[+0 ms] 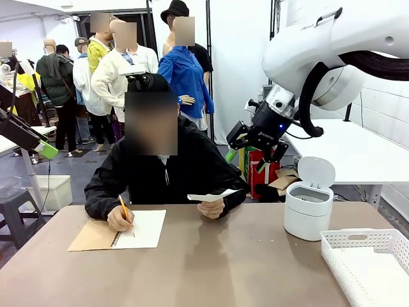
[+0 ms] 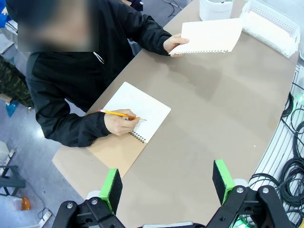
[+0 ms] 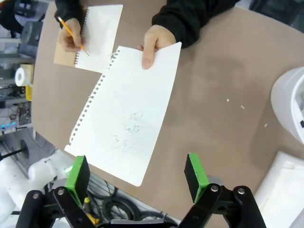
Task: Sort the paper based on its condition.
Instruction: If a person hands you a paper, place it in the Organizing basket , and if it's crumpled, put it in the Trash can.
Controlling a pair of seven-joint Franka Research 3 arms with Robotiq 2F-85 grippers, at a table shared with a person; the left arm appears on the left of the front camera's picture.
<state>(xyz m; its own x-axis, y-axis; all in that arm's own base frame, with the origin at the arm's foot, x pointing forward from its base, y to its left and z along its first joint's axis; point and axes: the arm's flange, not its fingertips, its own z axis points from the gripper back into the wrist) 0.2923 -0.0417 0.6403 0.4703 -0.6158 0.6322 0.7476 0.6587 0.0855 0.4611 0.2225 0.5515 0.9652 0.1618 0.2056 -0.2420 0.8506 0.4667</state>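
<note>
A person across the table holds out one sheet of paper (image 3: 128, 109) by its top edge in one hand (image 3: 153, 42). The sheet is white, flat, with a torn perforated edge and faint pencil scribbles. The same paper (image 1: 214, 196) hovers edge-on above the table, and the left wrist view shows this paper (image 2: 211, 35) too. My right gripper (image 3: 137, 173) is open, above the sheet's near end and apart from it. That right gripper (image 1: 259, 137) hangs high above the table. My left gripper (image 2: 166, 183) is open over the table's left end, holding nothing.
The person's other hand writes with a pencil (image 1: 126, 213) in an open spiral notebook (image 1: 121, 231). A white lidded bin (image 1: 308, 204) stands open at the right. A white lattice basket (image 1: 367, 262) fills the near right corner. Cables (image 2: 289, 175) hang beside the table.
</note>
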